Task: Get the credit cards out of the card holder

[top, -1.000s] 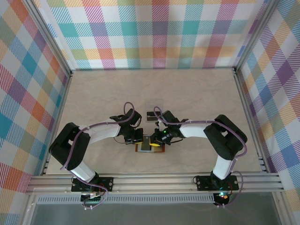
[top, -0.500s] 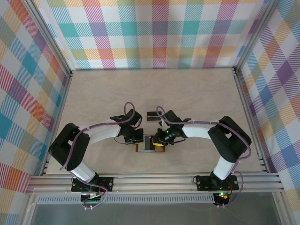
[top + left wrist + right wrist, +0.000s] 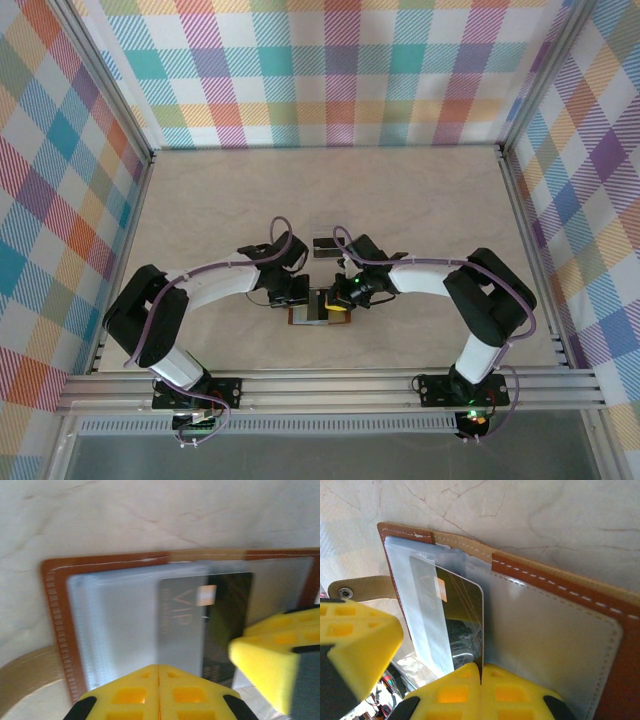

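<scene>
Right hand [image 3: 481, 677] pinched on dark card [image 3: 465, 615], left hand [image 3: 158, 677] closed, tips over card holder [image 3: 52, 605] edge

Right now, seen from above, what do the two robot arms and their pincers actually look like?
The left arm and right arm match: chunky black joints, white sections between, a thin purple cable looping along each. The left pincer and right pincer each have two blocky bright-yellow fingers with square dimples, on black backing.

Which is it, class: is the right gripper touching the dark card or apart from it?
Touching. The right wrist view shows the dark card's corner running into the seam of the right gripper's shut fingers.
</scene>
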